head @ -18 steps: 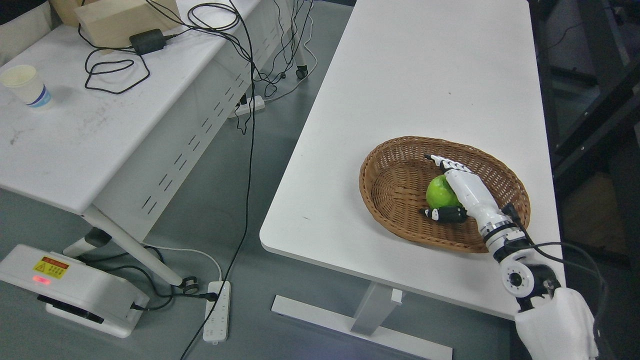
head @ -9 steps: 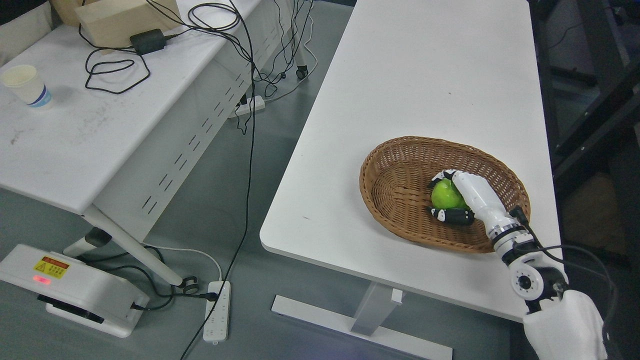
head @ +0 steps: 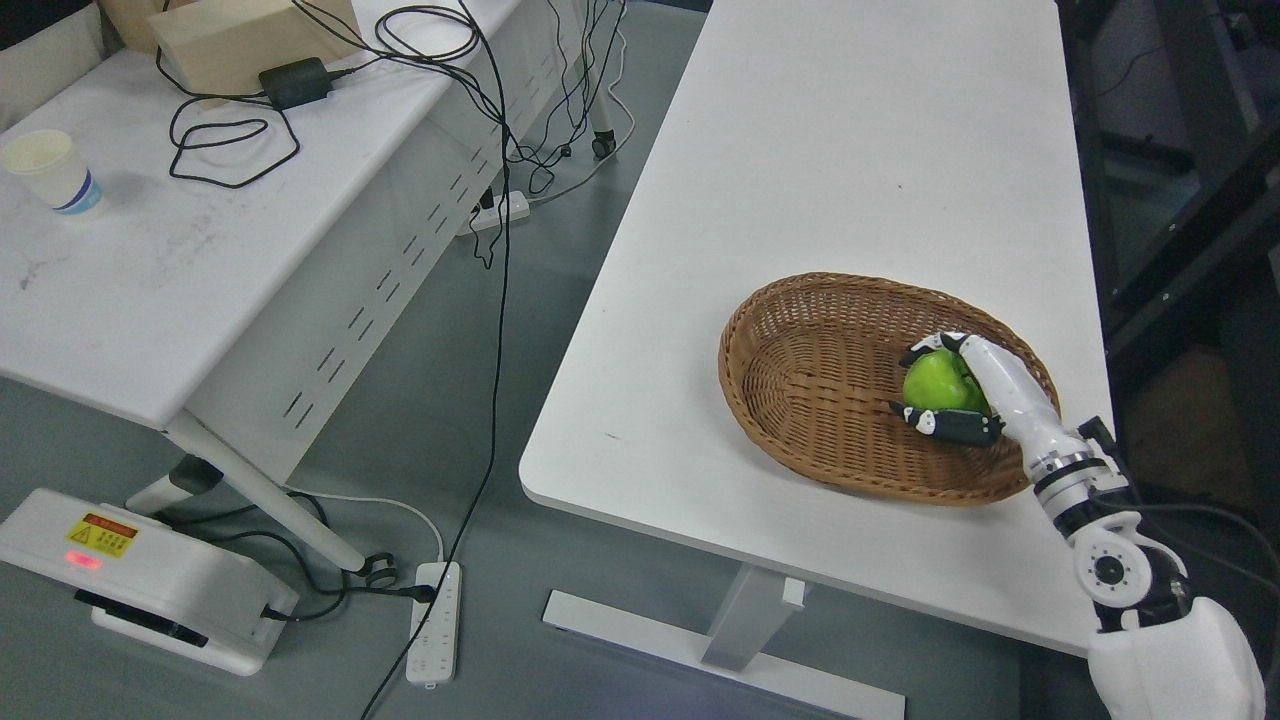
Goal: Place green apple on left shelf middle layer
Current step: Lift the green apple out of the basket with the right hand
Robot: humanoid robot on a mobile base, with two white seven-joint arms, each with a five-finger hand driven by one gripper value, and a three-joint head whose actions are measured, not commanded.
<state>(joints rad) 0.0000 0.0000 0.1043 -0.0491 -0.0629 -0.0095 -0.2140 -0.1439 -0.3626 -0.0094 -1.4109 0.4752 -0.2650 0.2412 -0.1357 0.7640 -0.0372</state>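
Note:
A green apple (head: 934, 382) is held over the right part of a woven brown basket (head: 800, 375) on the white table (head: 850, 160). My right hand (head: 945, 385) comes in from the lower right and is shut on the apple, its white fingers curled over the top and its dark thumb under the front. Whether the apple still touches the basket floor is unclear. The left arm is out of view, and no shelf shows.
A second white table (head: 150, 270) stands at the left with a paper cup (head: 55, 172), a wooden box (head: 250, 40) and black cables (head: 230, 130). Cables and a power strip (head: 435, 620) lie on the floor between the tables. Dark frames stand at the right edge.
My right hand's fingers closed around the apple, then hand and apple moved to the right within the basket, toward its right rim.

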